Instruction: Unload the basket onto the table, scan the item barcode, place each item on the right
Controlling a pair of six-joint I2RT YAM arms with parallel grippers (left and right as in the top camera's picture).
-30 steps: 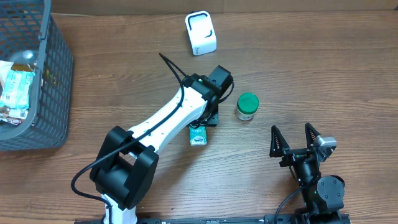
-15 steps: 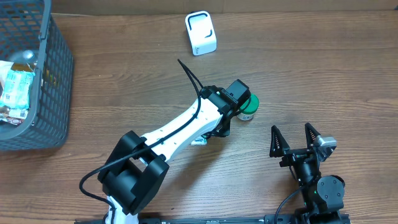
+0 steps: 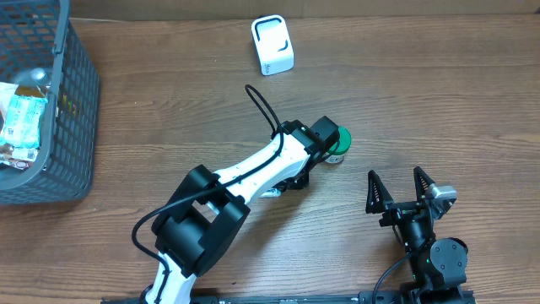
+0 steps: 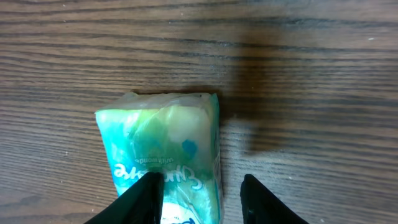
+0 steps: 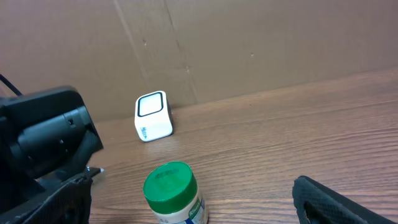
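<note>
Broadly, the wooden table (image 3: 439,84) offers bare room along its far side and to the right. The dark wire basket (image 3: 80,101) closes off the left edge, with wrappers inside it. The white barcode scanner (image 3: 272,45) stands near the far edge, well apart from everything else. A green-capped bottle (image 3: 339,138) stands upright mid-table, just beside the head of the left arm; I cannot tell whether they touch. The right gripper (image 3: 394,174) sits near the front edge, well apart from the bottle, its jaws spread wide and holding nothing.

From above, the left arm reaches diagonally across the middle and covers most of the green-and-white packet (image 4: 161,146), so only a sliver shows beside the arm. In the left wrist view the packet lies flat on the wood. The left gripper (image 4: 199,202) hangs over its near end with the jaws apart. One finger overlaps the packet's printed face. The other stands just off its right edge, with a strip of bare wood between. The packet is therefore off-centre in the gap and not pinched. Whether the overlapping finger touches it I cannot tell.

In that view the packet's long axis runs away from the gripper, tilted slightly. Its crimped end points to the far side, and the print reads upside down.
</note>
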